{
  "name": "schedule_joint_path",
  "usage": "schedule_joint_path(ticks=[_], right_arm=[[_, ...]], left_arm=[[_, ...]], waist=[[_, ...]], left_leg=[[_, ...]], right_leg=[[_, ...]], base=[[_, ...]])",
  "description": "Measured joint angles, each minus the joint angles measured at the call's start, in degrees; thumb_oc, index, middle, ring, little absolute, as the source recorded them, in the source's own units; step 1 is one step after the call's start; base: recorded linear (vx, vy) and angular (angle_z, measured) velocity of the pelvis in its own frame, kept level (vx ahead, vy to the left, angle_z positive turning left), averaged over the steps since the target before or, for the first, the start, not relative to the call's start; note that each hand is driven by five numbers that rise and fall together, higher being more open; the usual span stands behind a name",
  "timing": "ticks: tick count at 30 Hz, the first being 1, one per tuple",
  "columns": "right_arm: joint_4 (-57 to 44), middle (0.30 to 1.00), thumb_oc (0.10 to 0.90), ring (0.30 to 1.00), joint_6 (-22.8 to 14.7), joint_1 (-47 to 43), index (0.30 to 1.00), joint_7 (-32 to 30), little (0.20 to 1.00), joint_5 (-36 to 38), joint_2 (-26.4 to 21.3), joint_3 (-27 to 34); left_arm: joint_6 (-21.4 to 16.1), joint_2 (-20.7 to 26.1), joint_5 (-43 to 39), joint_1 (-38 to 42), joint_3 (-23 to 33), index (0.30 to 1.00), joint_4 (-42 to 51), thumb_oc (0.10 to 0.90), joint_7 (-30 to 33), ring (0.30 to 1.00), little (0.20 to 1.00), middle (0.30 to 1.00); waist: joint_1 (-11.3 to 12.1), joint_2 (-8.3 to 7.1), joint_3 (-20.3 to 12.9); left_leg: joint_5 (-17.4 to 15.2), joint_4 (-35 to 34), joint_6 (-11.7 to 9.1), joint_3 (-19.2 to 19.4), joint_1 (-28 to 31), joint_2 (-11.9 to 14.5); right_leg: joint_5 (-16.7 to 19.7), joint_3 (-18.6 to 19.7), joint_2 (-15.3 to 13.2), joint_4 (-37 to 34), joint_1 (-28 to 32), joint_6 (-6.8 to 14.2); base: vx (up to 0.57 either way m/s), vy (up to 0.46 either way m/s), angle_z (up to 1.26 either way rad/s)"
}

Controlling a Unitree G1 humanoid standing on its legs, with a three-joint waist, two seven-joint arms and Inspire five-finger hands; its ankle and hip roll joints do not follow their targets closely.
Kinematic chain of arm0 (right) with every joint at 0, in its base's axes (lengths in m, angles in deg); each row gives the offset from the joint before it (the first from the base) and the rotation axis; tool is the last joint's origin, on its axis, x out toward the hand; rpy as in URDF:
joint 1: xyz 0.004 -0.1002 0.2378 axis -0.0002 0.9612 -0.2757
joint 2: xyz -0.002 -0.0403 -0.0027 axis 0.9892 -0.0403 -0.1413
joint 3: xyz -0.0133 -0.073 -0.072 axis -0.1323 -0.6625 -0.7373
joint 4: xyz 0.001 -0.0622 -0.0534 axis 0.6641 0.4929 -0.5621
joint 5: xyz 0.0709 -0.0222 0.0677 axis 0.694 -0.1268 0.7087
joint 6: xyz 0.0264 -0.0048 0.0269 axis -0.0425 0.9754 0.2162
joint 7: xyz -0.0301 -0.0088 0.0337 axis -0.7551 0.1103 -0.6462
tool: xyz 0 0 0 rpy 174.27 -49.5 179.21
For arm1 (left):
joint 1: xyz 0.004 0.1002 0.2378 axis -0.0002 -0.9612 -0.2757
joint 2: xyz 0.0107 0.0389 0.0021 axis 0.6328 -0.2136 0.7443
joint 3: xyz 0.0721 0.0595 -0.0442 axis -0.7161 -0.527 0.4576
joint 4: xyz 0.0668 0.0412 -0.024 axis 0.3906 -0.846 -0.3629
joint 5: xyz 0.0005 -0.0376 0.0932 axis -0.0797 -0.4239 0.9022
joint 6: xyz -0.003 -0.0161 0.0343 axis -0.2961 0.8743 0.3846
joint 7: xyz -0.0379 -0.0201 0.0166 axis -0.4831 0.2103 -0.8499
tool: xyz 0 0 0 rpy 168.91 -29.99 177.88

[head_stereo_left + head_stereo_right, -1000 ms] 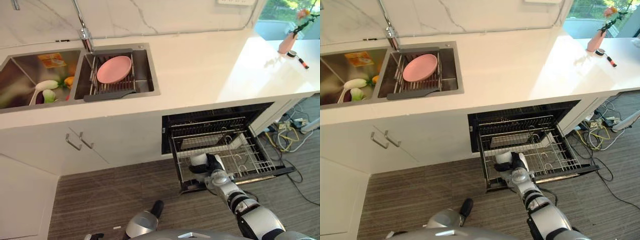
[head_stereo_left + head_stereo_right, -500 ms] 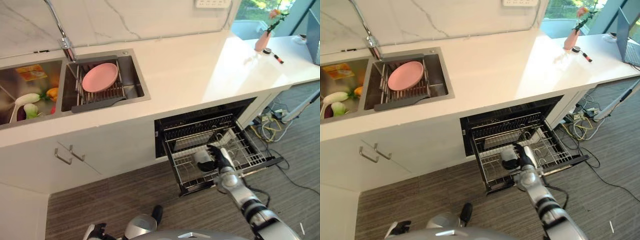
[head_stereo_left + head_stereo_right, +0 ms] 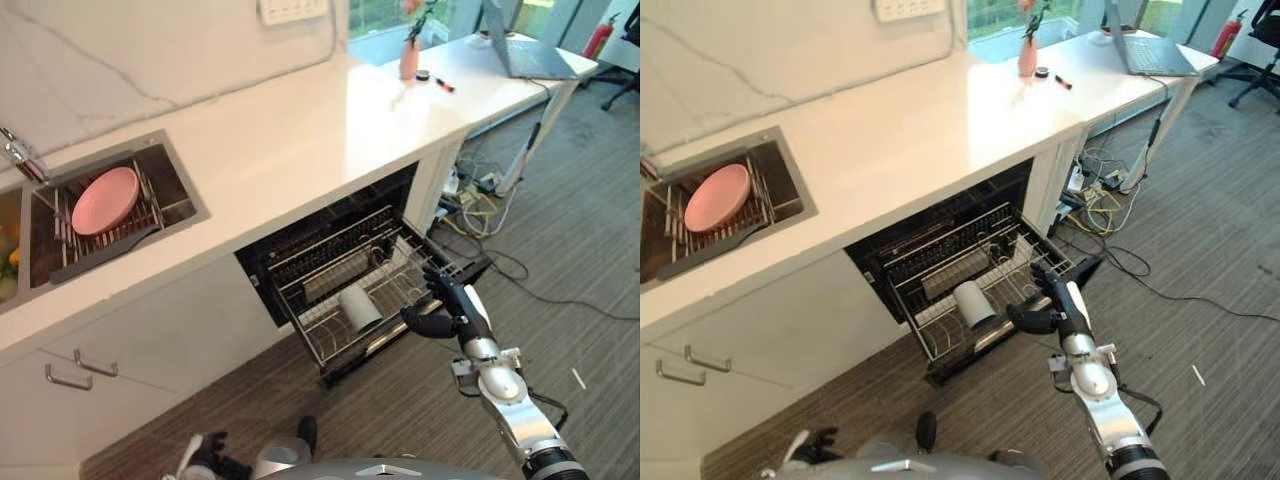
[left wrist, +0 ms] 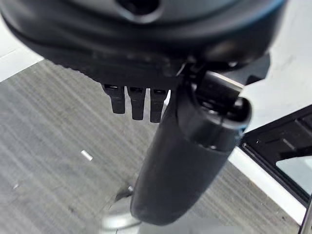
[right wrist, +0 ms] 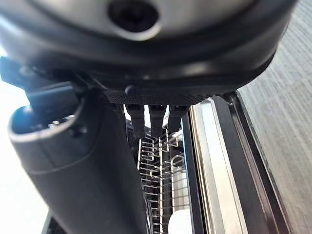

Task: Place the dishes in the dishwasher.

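Observation:
A white cup [image 3: 358, 306] lies on its side in the pulled-out lower rack [image 3: 318, 283] of the dishwasher. My right hand [image 3: 447, 308] hovers open at the rack's front right corner, a short way from the cup, holding nothing. In the right wrist view its fingers [image 5: 156, 119] hang straight above the rack wires [image 5: 161, 161], with the cup [image 5: 181, 222] beyond them. A pink plate [image 3: 104, 200] stands in the drying rack inside the sink [image 3: 185, 205]. My left hand [image 4: 146, 39] hangs low over the floor, its fingers [image 4: 137, 101] relaxed and empty.
The white counter [image 3: 290, 130] runs above the dishwasher. A pink vase [image 3: 409, 58] and a laptop [image 3: 520, 45] stand at its far end. Loose cables [image 3: 472, 200] lie on the floor right of the dishwasher. Cabinet handles [image 3: 75, 372] are at the left.
The camera has swung right. My right hand let go of the white cup, which now lies in the rack, and drew back to the rack's front right corner.

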Motion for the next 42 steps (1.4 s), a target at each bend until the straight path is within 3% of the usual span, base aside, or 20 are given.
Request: schedule_joint_path(ticks=[5, 9, 11, 13, 16, 17, 19, 22, 23, 25, 26, 28, 30, 31, 32, 33, 36, 37, 39, 42], right_arm=[[-0.6, 0.900, 0.800, 0.900, -0.4, -0.2, 0.900, 0.0, 0.900, 2.0, -1.4, 1.2], [-2.4, 0.900, 0.800, 0.900, -0.5, -0.3, 0.900, -0.4, 0.900, 2.2, -2.2, 2.5], [-2.3, 0.900, 0.800, 0.900, -0.5, -0.3, 0.900, -0.3, 0.900, 2.6, -2.6, 2.4], [-2.3, 0.900, 0.800, 0.900, -0.5, -1.1, 0.900, -0.6, 0.900, 2.7, -3.3, 2.3], [-2.0, 0.900, 0.800, 0.900, -0.5, -2.6, 0.900, -0.7, 0.900, 2.7, -3.4, 1.4], [-2.0, 0.900, 0.800, 0.900, -0.5, -3.0, 0.900, -0.8, 0.900, 2.7, -3.4, 1.4], [-2.0, 0.900, 0.800, 0.900, -0.4, -3.8, 0.900, -2.6, 0.900, 2.4, -3.4, 2.0], [-2.2, 0.900, 0.800, 0.900, -0.4, -3.4, 0.900, -3.9, 0.900, 1.9, -3.2, 3.9], [-3.0, 0.900, 0.800, 0.900, -0.4, -3.1, 0.900, -4.5, 0.900, 1.8, -3.6, 6.7], [-3.8, 0.900, 0.800, 0.900, -0.5, -1.1, 0.900, -5.0, 0.900, 1.3, -3.1, 11.3], [-3.8, 0.900, 0.800, 0.900, -0.4, 0.6, 0.900, -5.4, 0.900, 1.2, -2.4, 13.8], [-4.3, 0.900, 0.800, 0.900, 0.1, 1.6, 0.900, -7.3, 0.900, 1.2, -1.1, 16.5], [-8.0, 0.900, 0.800, 0.900, 0.2, 1.6, 0.900, -7.8, 0.900, 1.2, 0.5, 15.8], [-8.8, 0.900, 0.800, 0.900, 0.2, 1.6, 0.900, -7.8, 0.900, 1.2, 1.2, 15.3], [-12.0, 0.900, 0.800, 0.900, 0.3, 2.6, 0.900, -7.5, 0.900, 1.3, 2.5, 12.9], [-14.6, 0.900, 0.800, 0.900, 0.2, 2.8, 0.900, -6.0, 0.900, 1.2, 2.9, 7.5], [-17.1, 0.900, 0.800, 0.900, 0.1, 3.3, 0.900, -4.6, 0.900, 1.0, 3.3, 3.8], [-19.7, 0.900, 0.800, 0.900, -0.2, 3.4, 0.900, -4.1, 0.900, 1.0, 3.4, 3.7], [-21.8, 0.900, 0.800, 0.900, -0.3, 3.5, 0.900, -4.5, 0.900, 1.0, 3.3, 4.7], [-22.8, 0.900, 0.800, 0.900, -1.1, 2.7, 0.900, -4.2, 0.900, 2.1, 3.2, 6.0]], left_arm=[[0.1, -1.0, 0.0, -3.3, -0.4, 0.900, -0.3, 0.800, -1.2, 0.900, 0.900, 0.900], [-0.3, -1.6, 0.0, -4.6, -0.9, 0.900, 0.0, 0.800, -1.6, 0.900, 0.900, 0.900], [-0.3, -2.2, -0.1, -4.5, -0.9, 0.900, -0.1, 0.800, -1.6, 0.900, 0.900, 0.900], [-0.2, -2.3, -0.2, -2.7, -2.6, 0.900, -0.5, 0.800, -1.5, 0.900, 0.900, 0.900], [-0.3, -2.0, -0.4, -1.4, -2.5, 0.900, -0.6, 0.800, -1.0, 0.900, 0.900, 0.900], [-0.2, -1.8, -0.4, -0.6, -2.5, 0.900, -1.2, 0.800, -0.5, 0.900, 0.900, 0.900], [-0.2, -1.2, -0.5, 2.2, -2.1, 0.900, -2.3, 0.800, 0.3, 0.900, 0.900, 0.900], [0.5, -0.5, 0.8, 3.2, -3.4, 0.900, -2.7, 0.800, 2.4, 0.900, 0.900, 0.900], [1.3, -0.3, 1.1, 3.1, -3.5, 0.900, -2.8, 0.800, 2.3, 0.900, 0.900, 0.900], [1.4, -1.0, 1.5, 2.9, -5.2, 0.900, -2.9, 0.800, 2.2, 0.900, 0.900, 0.900], [1.6, -2.0, 2.6, 2.6, -5.5, 0.900, -3.0, 0.800, 2.2, 0.900, 0.900, 0.900], [1.7, -3.6, 2.5, 3.1, -5.9, 0.900, -5.1, 0.800, 2.1, 0.900, 0.900, 0.900], [2.2, -4.7, 3.9, 5.7, -5.9, 0.900, -9.0, 0.800, 1.8, 0.900, 0.900, 0.900], [2.4, -4.4, 4.5, 6.3, -6.0, 0.900, -9.5, 0.800, 1.7, 0.900, 0.900, 0.900], [3.0, -3.4, 6.1, 6.9, -6.2, 0.900, -9.7, 0.800, 1.8, 0.900, 0.900, 0.900], [3.5, -2.6, 8.7, 7.3, -7.5, 0.900, -9.7, 0.800, 2.0, 0.900, 0.900, 0.900], [3.4, -1.3, 9.6, 8.9, -8.7, 0.900, -9.3, 0.800, 2.2, 0.900, 0.900, 0.900], [3.3, -1.5, 10.6, 10.0, -9.3, 0.900, -9.2, 0.800, 0.4, 0.900, 0.900, 0.900], [3.1, -1.6, 11.5, 9.9, -9.1, 0.900, -9.5, 0.800, -0.5, 0.900, 0.900, 0.900], [3.4, -2.7, 11.1, 7.5, -5.5, 0.900, -9.7, 0.800, -0.5, 0.900, 0.900, 0.900]], waist=[[0.9, -0.32, -1.8], [1.2, 3.14, -3.2], [1.6, 4.99, -3.4], [2.2, 6.70, -3.4], [2.5, 6.08, -2.9], [2.3, 5.15, -2.5], [-0.1, 2.76, -0.8], [-2.6, 2.22, 0.0], [-4.2, 2.92, 0.1], [-4.4, 4.50, -0.1], [-5.9, 5.08, -0.5], [-6.1, 5.86, -1.0], [-7.2, 5.73, -1.0], [-7.3, 4.93, -0.5], [-8.5, 3.13, -0.3], [-9.2, 1.99, -0.3], [-10.0, 1.65, -1.1], [-10.5, 1.21, -1.3], [-11.2, 0.74, -1.9], [-11.3, 2.35, -4.4]], left_leg=[[0.6, 1.8, -2.3, -0.3, -2.7, 1.8], [2.5, 3.5, -6.4, -3.5, -6.5, 1.6], [4.1, 4.6, -7.0, -5.9, -7.8, 0.4], [8.9, 5.5, -11.1, -9.1, -11.1, -1.8], [5.4, 5.7, -9.4, -5.1, -11.9, -1.2], [3.9, 6.0, -9.8, -4.9, -11.4, -0.5], [1.8, 6.5, -11.4, -0.3, -9.1, 6.9], [0.8, 6.6, -12.9, 2.7, -5.4, 14.5], [0.2, 5.9, -13.8, 4.6, -4.0, 17.3], [-0.6, 5.5, -14.1, 4.8, -2.6, 15.9], [-0.2, 4.5, -12.6, 5.5, -2.2, 14.6], [-0.2, 3.2, -10.8, 6.4, -0.7, 8.6], [-2.7, 1.9, -6.1, 7.7, 0.1, 3.0], [-2.5, 1.6, -5.5, 7.9, 0.5, 1.9], [-2.7, 1.2, -3.2, 8.1, 0.8, -1.4], [-1.7, -1.2, -1.3, 9.0, 2.6, -3.6], [-1.7, -1.8, -0.4, 8.7, 1.7, -3.9], [-1.3, -1.9, -0.2, 8.8, 0.9, -4.8], [-1.7, -1.9, -0.2, 8.0, 1.3, -6.5], [-2.4, -2.0, 0.6, 7.9, 1.7, -6.7]], right_leg=[[-0.2, -0.9, 2.4, -0.4, -1.0, -2.5], [-0.8, -2.0, 2.7, 1.8, -3.8, -3.9], [-0.6, -2.5, 1.9, 1.9, -4.0, -4.5], [0.4, -4.0, -0.5, 2.7, -5.9, -6.8], [3.1, -6.1, -1.8, -0.3, -5.8, -7.6], [3.8, -7.1, -2.3, -1.2, -5.8, -7.8], [5.2, -11.5, -2.7, -3.4, -4.1, -7.5], [4.8, -14.9, -2.8, -3.9, -1.8, -6.6], [4.9, -17.1, -3.5, -3.6, -1.7, -4.7], [5.3, -18.6, -4.9, -2.6, -1.4, -3.5], [5.3, -20.1, -6.0, -2.3, -0.9, -2.1], [5.4, -19.9, -9.9, 1.2, -2.2, 0.2], [5.7, -17.5, -14.9, 5.8, -5.1, 2.3], [5.7, -16.7, -16.2, 6.7, -5.5, 2.3], [6.2, -12.6, -18.7, 8.4, -6.8, 2.5], [7.0, -2.0, -18.6, 12.7, -10.5, 2.6], [3.9, 10.1, -10.2, 9.8, -12.7, 7.6], [4.0, 11.0, -7.4, 5.0, -12.7, 7.2], [4.3, 11.2, -7.2, 1.7, -10.8, 6.8], [7.8, 10.3, -7.4, -4.6, -7.6, 8.5]], base=[[-0.06, -0.084, 0.13], [-0.13, -0.052, 0.32], [-0.20, 0.078, 0.49], [-0.27, 0.151, 0.71], [-0.17, 0.177, 0.43], [-0.14, 0.367, 0.74], [-0.09, 0.318, 0.96], [-0.04, 0.448, 0.84], [-0.03, 0.508, 0.61], [-0.01, 0.464, 0.71], [-0.02, 0.569, 0.68], [-0.02, 0.515, 0.29], [0.00, 0.398, -0.04], [0.03, 0.315, 0.05], [0.09, 0.291, -0.07], [0.08, 0.242, 0.05], [0.04, 0.076, 0.05], [0.06, 0.019, 0.01], [0.09, -0.025, 0.25], [0.08, -0.040, 0.02]])
